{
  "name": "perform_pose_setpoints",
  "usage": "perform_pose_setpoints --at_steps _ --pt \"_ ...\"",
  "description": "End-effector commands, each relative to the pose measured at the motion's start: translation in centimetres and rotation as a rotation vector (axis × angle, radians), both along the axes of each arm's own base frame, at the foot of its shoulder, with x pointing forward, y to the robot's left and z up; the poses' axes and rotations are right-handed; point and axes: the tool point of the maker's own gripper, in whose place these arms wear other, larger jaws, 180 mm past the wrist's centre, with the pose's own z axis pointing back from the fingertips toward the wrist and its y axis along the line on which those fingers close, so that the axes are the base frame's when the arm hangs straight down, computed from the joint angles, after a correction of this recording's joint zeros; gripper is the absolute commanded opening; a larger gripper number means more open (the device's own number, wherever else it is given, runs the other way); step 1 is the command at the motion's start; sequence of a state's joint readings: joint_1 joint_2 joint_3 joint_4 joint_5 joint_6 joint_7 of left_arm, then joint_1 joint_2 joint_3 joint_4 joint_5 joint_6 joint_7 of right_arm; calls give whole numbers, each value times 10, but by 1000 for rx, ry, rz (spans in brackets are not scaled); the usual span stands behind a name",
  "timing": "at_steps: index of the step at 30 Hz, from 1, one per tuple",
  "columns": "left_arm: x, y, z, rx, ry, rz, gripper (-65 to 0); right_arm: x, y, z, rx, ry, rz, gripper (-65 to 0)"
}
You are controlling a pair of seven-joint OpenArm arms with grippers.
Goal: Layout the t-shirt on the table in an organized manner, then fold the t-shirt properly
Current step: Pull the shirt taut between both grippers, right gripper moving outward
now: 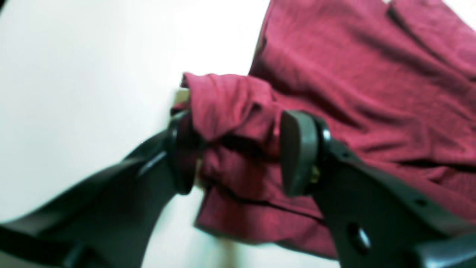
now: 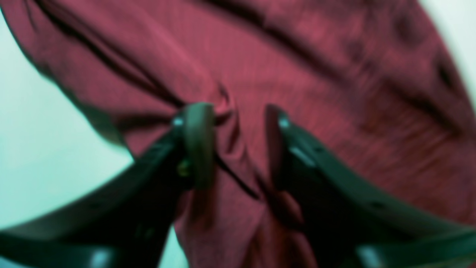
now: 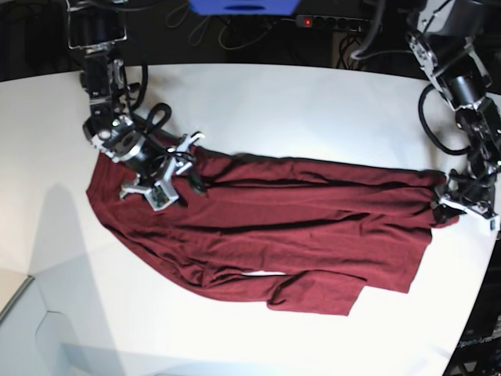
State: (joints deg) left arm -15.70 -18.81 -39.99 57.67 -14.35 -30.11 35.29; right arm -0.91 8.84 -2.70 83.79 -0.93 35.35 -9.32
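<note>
T-shirt (image 3: 297, 227): maroon, spread wrinkled across the middle of the white surface (image 3: 258, 110), long axis left to right. Right hand (image 3: 171, 174): at the t-shirt's left end, jaws apart, a ridge of cloth between the pads, no clamp seen. Left hand (image 3: 462, 204): at the t-shirt's right end, jaws wide, bunched hem between them, one pad touching cloth.

Behind the table's far edge, a blue box (image 3: 244, 6) sat at the top, loose cables (image 3: 205, 31) trailing near it.
</note>
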Motion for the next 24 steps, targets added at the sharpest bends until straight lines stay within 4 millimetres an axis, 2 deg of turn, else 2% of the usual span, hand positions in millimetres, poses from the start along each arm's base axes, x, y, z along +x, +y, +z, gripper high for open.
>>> perform_pose_setpoints --at_steps 1,4,6,8,12,19,24 --pt "12 12 33 46 -89 5 -319 5 -9 21 21 -64 -21 -355" --pt "8 14 50 102 -122 -8 -319 3 -31 39 22 -113 -91 -319" --pt "2 14 51 124 -120 -14 -319 -2 -44 42 17 -122 -129 -315" --pt "-5 14 46 130 -104 -17 -319 -9 -61 36 6 -103 -173 -315" --pt "-17 13 29 124 -68 -17 -318 -30 -80 16 -10 -43 -223 -314" --pt "-28 11 -10 45 20 1 -318 -70 -86 -12 -36 57 -224 -313" --pt "-21 9 -14 23 25 5 -318 -84 -87 -22 -45 93 -222 -279"
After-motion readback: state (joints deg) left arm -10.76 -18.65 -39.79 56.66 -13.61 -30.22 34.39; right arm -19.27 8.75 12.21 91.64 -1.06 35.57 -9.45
